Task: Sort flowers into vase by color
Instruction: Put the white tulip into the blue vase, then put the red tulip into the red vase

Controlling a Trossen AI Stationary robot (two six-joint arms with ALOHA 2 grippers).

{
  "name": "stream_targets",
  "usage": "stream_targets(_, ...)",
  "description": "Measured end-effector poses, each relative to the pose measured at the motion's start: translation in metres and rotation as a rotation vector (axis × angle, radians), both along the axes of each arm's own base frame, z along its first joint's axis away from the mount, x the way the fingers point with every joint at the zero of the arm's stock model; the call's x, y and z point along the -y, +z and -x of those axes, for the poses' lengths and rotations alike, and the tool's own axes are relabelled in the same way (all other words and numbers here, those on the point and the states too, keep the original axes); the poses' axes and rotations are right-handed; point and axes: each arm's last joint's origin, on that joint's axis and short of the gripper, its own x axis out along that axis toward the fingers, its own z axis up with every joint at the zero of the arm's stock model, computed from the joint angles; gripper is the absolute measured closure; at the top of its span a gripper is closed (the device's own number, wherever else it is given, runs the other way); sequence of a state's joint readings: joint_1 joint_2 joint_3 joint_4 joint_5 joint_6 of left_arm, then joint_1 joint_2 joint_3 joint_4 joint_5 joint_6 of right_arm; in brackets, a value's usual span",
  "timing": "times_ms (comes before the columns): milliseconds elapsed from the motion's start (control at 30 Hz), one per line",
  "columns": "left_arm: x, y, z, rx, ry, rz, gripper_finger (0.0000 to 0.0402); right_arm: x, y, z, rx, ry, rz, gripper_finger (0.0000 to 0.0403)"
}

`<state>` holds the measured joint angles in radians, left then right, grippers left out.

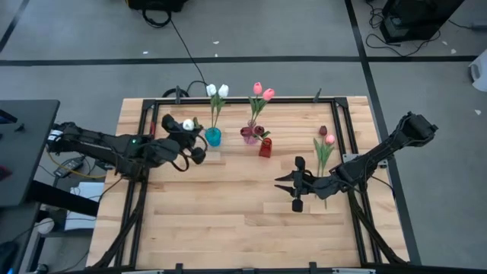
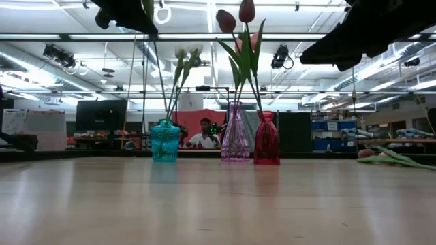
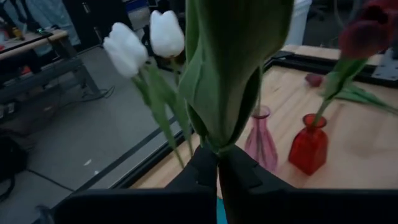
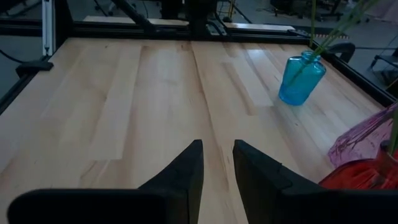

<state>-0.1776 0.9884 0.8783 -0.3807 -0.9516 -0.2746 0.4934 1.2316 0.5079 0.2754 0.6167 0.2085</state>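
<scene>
White-headed tulip, green-stemmed, in the left hand beside blue vase.

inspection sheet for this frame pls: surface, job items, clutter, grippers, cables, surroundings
Surface: wooden table in a black frame, bare at the front.
Job's things: blue vase holds two white tulips; purple vase holds two pink tulips; red vase holds two dark red tulips. Loose flowers lie on the table's right side.
Clutter: nothing seen.
Grippers: left gripper shut on a white tulip's stem, beside the blue vase. Right gripper open, empty, well above the table by the loose flowers.
Cables: black cable runs across the floor to the table's far edge.
Surroundings: grey floor; a person sits behind the table.
</scene>
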Motion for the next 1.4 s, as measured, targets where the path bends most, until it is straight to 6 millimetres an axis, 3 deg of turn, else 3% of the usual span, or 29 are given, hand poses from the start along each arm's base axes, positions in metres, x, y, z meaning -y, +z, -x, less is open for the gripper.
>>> stream_targets(333,-0.021,-0.006,-0.004,-0.031,0.032,0.045,0.0396,0.000,0.000,0.000,0.006,-0.001,-0.005,0.0303)
stream_targets(933,-0.065,-0.069,-0.014,-0.024,0.050,0.229,0.0389,0.000,0.001,0.000,0.007,0.001,-0.012,0.0303)
stream_targets(1033,-0.067,-0.071,-0.017,-0.032,0.048,0.234,0.0360,0.002,0.002,0.002,0.001,-0.007,-0.008,0.0303)
stream_targets(1133,-0.065,-0.069,-0.018,-0.034,0.024,0.224,0.0306,0.005,0.005,0.007,-0.005,-0.046,-0.038,0.0303)
stream_targets(1300,-0.059,-0.068,-0.005,-0.105,0.014,0.233,0.0214,0.020,0.002,0.019,-0.110,-0.135,-0.092,0.0300)
stream_targets(1400,-0.048,-0.064,0.005,-0.125,-0.005,0.215,0.0186,0.031,-0.003,0.028,-0.211,-0.200,-0.141,0.0285)
